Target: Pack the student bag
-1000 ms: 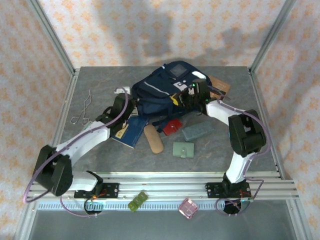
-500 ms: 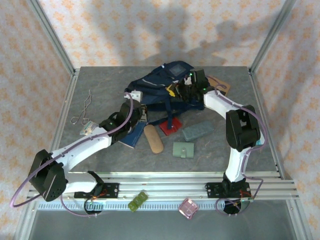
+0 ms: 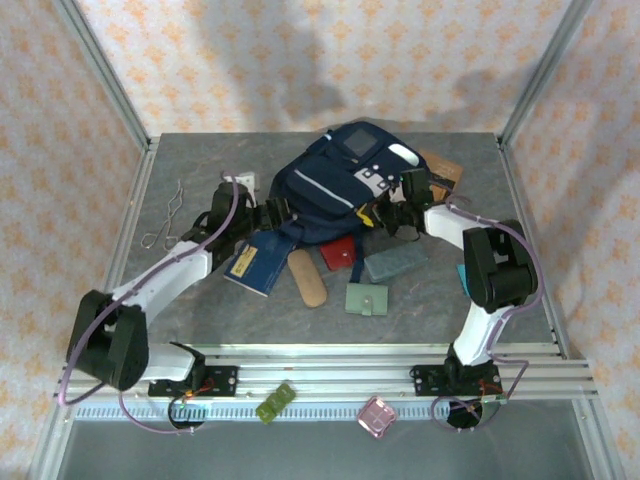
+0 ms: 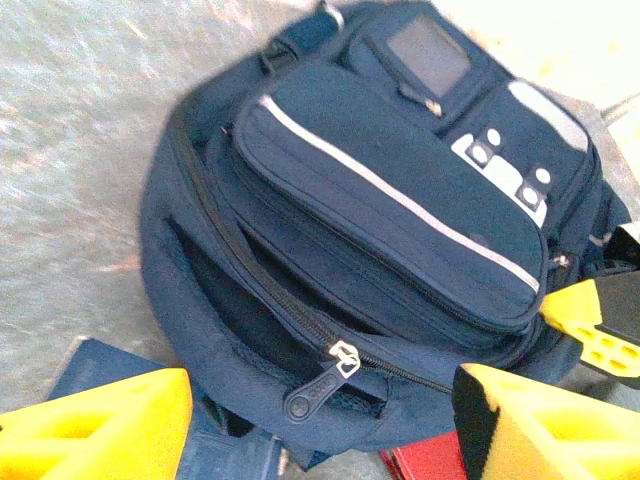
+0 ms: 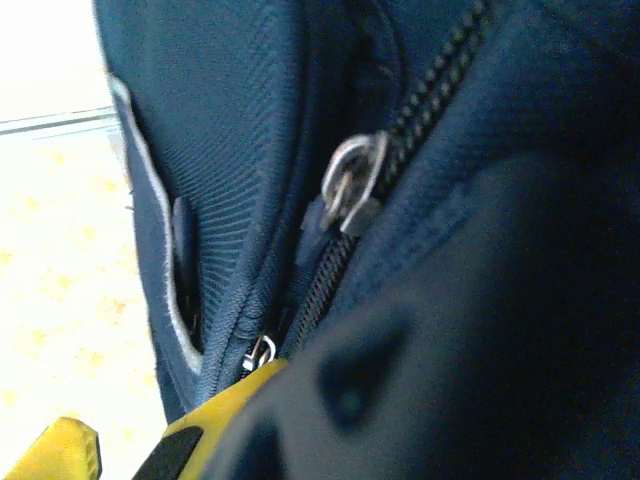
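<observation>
The student bag lies near the tabletop's far edge. The left gripper stands wide open and empty before it; the right gripper is closed, perhaps pinching its fabric.

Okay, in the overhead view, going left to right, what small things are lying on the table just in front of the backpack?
booklet → tan case → red wallet → grey pouch
</observation>
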### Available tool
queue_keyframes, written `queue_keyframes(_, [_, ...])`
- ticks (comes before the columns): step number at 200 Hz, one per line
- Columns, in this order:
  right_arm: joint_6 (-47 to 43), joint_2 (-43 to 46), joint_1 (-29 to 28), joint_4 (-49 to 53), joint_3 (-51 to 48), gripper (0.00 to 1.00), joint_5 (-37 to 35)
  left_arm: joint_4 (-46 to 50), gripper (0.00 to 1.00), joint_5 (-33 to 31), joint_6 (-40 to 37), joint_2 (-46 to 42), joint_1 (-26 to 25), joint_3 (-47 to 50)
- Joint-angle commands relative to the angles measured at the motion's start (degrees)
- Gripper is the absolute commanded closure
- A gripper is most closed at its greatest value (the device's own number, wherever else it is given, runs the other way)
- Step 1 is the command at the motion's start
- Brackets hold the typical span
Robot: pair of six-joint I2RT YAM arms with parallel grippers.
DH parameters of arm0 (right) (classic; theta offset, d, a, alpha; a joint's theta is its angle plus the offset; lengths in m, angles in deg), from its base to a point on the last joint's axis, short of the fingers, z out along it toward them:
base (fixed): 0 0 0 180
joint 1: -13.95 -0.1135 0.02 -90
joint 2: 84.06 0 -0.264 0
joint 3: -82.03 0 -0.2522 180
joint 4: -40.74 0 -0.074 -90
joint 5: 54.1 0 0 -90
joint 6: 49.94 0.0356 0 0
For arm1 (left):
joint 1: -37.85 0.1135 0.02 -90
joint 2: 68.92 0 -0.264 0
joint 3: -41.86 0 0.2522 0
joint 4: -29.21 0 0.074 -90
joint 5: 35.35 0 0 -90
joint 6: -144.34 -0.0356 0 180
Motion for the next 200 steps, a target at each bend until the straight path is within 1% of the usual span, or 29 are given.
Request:
queue_keyframes(1, [-1.6, 0.8, 0.6, -5.2, -0.9, 1.0, -1.2, -3.0, 0.28, 9.6, -1.0, 4.6, 0.8, -0.5])
queue_keyframes(17, [-1.8, 0.7, 0.6, -5.3, -1.0, 1.0, -1.1, -4.7, 0.28, 13.1, -0.8, 8.4, 1.8, -0.8])
queue_keyframes(43, [-1.9, 0.6, 0.6, -5.2, -0.4, 1.0, -0.6, -5.3, 0.28, 14.2, -1.9, 13.6, 2.2, -2.2])
queue_keyframes(66, [-1.8, 0.5, 0.6, -5.2, -0.2, 1.0, -0.5, -5.6, 0.28, 15.3, -2.1, 16.0, 2.2, -3.8])
queue_keyframes(79, [-1.7, 0.5, 0.5, -5.3, -0.4, 1.0, -0.6, -5.9, 0.31, 15.9, -2.0, 16.9, 2.2, -4.4])
queue_keyframes(87, [-1.6, 0.4, 0.5, -5.6, -0.5, 1.0, -0.6, -5.3, 0.35, 16.0, -2.2, 17.5, 2.2, -5.1])
queue_keyframes(104, [-1.3, -0.2, 0.6, -5.8, -0.5, 1.0, -0.4, -3.7, 0.48, 15.5, -3.1, 18.7, 2.1, -6.6])
queue_keyframes(116, [-1.1, -0.4, 0.5, -5.9, -0.5, 1.0, -0.4, -3.7, 0.62, 15.5, -3.4, 18.9, 2.1, -6.8])
queue_keyframes(126, [-1.1, -0.6, 0.5, -5.9, -0.5, 1.0, -0.3, -3.8, 0.64, 15.6, -3.4, 18.8, 2.1, -7.0])
queue_keyframes(137, [-1.1, -0.8, 0.6, -5.9, -0.6, 1.0, -0.4, -3.5, 0.68, 15.6, -3.4, 18.7, 2.1, -7.4])
queue_keyframes(158, [-1.0, -1.0, 0.5, -5.9, -0.6, 1.0, -0.3, -1.6, 0.84, 15.5, -3.8, 18.7, 2.1, -8.7])
queue_keyframes(166, [-1.0, -1.0, 0.6, -5.9, -0.6, 1.0, -0.3, -0.9, 0.87, 15.2, -3.9, 18.3, 2.0, -8.8])
queue_keyframes(194, [-1.2, -0.9, 0.6, -5.7, -0.5, 1.0, -0.3, 0.8, 0.89, 14.2, -4.6, 15.4, 2.0, -7.9])
queue_keyframes(200, [-1.2, -1.0, 0.5, -5.6, -0.5, 1.0, -0.3, 1.2, 0.92, 14.2, -4.7, 14.8, 2.0, -7.8])
